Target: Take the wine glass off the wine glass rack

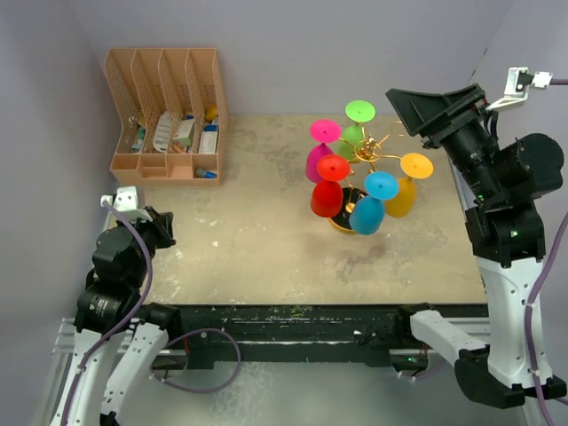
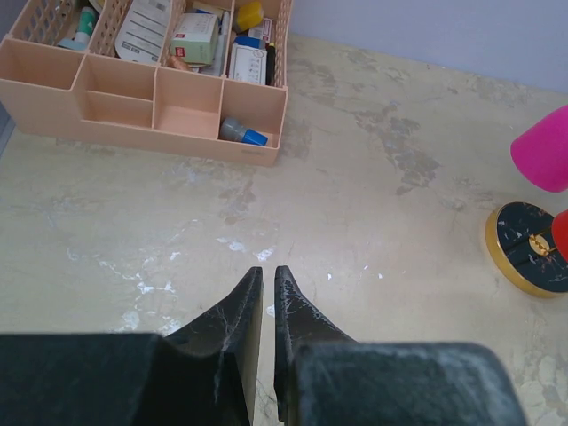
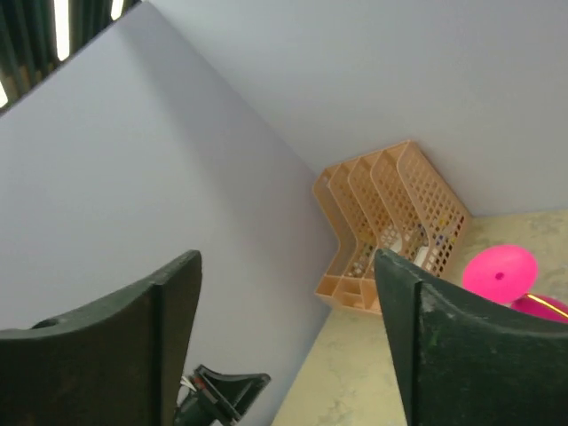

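1. Left fingers (image 2: 266, 275) fill the bottom of the left wrist view. They are drawn almost together, with only a thin slit between them, and hold nothing. They hang over bare worktop (image 2: 399, 133).
2. At the right edge of that view stands the round, dark, gold-rimmed base of the wine glass rack (image 2: 529, 248), well apart from the left fingers.
3. In the right wrist view the right fingers (image 3: 286, 262) are spread wide and empty, aimed at the far-left corner of the walls. The pink wine glass (image 3: 500, 269) shows its round foot and part of its bowl just past one finger.
4. From above, the rack stands right of centre on the worktop. Five glasses hang from its gold loops, bowls down and feet up: pink, the green wine glass (image 1: 358, 113), the red wine glass (image 1: 328, 186), the blue wine glass (image 1: 371, 206) and the yellow wine glass (image 1: 408, 185).
5. The right fingers are raised at the rack's far right side, near the green foot and beyond the yellow one. They touch none of the glasses.
6. At the far left corner stands a peach desk organiser (image 1: 120, 98), its slots and front trays holding small items.
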{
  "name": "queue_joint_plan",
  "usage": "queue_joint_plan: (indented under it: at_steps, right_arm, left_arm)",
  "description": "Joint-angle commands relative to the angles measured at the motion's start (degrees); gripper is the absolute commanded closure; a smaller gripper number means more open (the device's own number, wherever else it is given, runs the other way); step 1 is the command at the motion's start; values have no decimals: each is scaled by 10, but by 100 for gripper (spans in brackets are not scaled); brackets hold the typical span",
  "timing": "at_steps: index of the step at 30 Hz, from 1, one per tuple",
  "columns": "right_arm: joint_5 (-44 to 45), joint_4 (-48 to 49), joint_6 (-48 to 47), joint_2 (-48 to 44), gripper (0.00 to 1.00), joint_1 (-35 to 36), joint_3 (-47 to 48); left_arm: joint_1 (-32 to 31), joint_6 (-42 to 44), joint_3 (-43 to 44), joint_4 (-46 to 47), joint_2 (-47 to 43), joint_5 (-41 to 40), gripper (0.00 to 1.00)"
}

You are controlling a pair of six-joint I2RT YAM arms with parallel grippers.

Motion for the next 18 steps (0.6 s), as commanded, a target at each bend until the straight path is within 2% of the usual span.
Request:
queue_joint_plan:
  at_steps: [1,2,3,4,6,7,9,11,12,14,16,18]
  right_arm:
    - [47,67,50,-32,15,1,0]
    - [47,91,58,-40,16,1,-15]
    - [47,96,67,-40,24,1,-21]
    - [32,91,61,-30,42,1,-14]
    - [-42,88,14,5,96,1,17]
    - [-65,62,-10,26,100,1,42]
    - [-87,11,-68,66,100,1,85]
    - [-78,-16,-124,69,100,1,83]
    - [-55,-50,-157,67,100,0,85]
    - [86,-122,-194,58,100,0,92]
    - [184,-164,-217,49,100,-3,87]
    - [225,-192,-217,46,100,-24,77]
  left_arm:
    - [0,12,-3,36,9,8,87]
    - [0,12,-2,36,10,7,87]
    - [0,12,-3,36,9,6,87]
    - [0,12,-3,36,10,5,87]
    - [0,12,-4,38,14,6,87]
    - [0,11,-4,38,17,8,87]
    - [0,12,-3,38,19,12,87]
    - [0,12,-3,37,18,11,87]
    - [0,12,-2,35,16,8,87]
    - [0,11,-2,33,13,3,87]
    - [0,11,-1,31,13,0,87]
    - [0,11,-2,31,14,1,87]
